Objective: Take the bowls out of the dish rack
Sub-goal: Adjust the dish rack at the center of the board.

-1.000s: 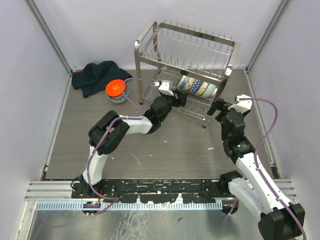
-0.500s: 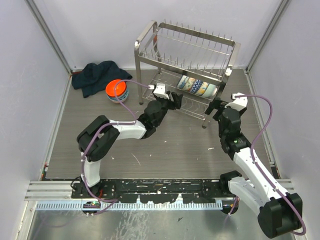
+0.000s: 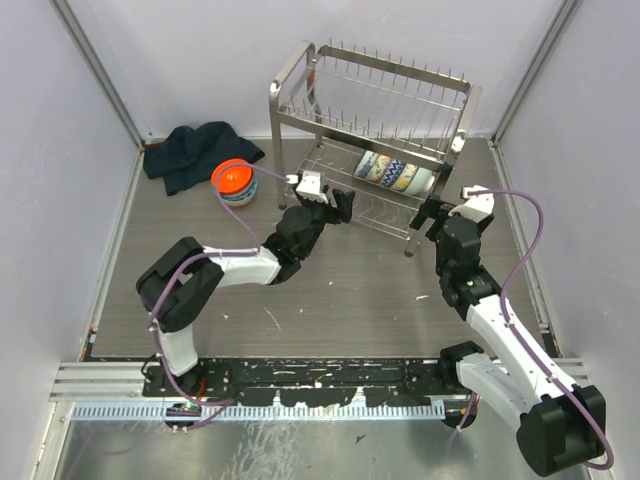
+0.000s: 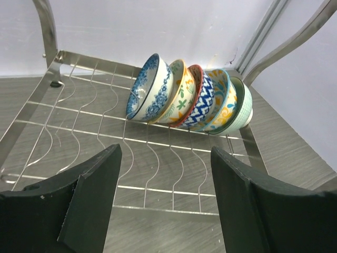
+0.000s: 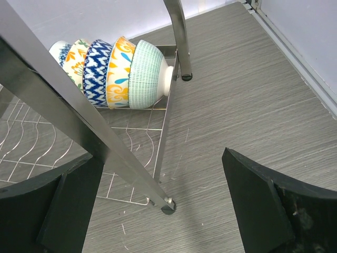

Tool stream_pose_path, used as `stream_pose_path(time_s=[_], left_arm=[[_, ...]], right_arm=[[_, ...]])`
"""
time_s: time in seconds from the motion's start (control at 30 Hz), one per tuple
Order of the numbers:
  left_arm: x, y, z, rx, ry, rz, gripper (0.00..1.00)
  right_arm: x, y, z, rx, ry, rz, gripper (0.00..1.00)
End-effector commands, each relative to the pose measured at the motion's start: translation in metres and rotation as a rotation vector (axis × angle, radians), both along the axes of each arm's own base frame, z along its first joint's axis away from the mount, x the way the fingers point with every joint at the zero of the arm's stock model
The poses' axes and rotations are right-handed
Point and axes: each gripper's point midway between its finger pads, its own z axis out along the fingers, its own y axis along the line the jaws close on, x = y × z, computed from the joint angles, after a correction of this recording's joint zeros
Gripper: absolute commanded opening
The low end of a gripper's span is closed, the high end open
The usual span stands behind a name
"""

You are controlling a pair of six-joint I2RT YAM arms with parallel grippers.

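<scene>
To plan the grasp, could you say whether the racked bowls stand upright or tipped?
Tipped: the bowls lean on their sides, nested, on the lower shelf of the rack.

dark cloth (image 3: 195, 150), perhaps a towel, grey tabletop (image 3: 350, 300)

Colours of bowls (image 4: 202, 103), rack (image 3: 370, 130), cloth (image 3: 195, 152), table (image 3: 340, 300).
Rack was silver; its bowls were blue-white floral, cream with orange-green flowers, red-rimmed blue-white zigzag, yellow-orange swirls, mint with fine grid. Orange bowl (image 3: 232, 178) was plain; cloth dark navy; table grey wood-grain.
</scene>
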Motion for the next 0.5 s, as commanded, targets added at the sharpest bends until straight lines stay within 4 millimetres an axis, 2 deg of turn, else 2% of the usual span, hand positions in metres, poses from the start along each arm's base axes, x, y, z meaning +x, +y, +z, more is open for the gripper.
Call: stream_pose_path(time_s=[0.0,0.23,0.47], left_arm=[[-0.011,0.011,0.021,-0.057,-0.031,-0.001,0.76],[-0.043,-0.003,0.022,-0.032,-0.037,-0.077,0.76],[-0.058,-0.016,0.022,-0.035,-0.029,-0.129,0.76]], right_arm=[[-0.002,-0.03,0.02,-0.036,-0.054,-0.151,1.0],[-0.005,-0.046,0.018,-0.034,-0.039,-0.197,1.0],[-0.003,-0.063,0.016,-0.027,-0.008,-0.236,1.0]])
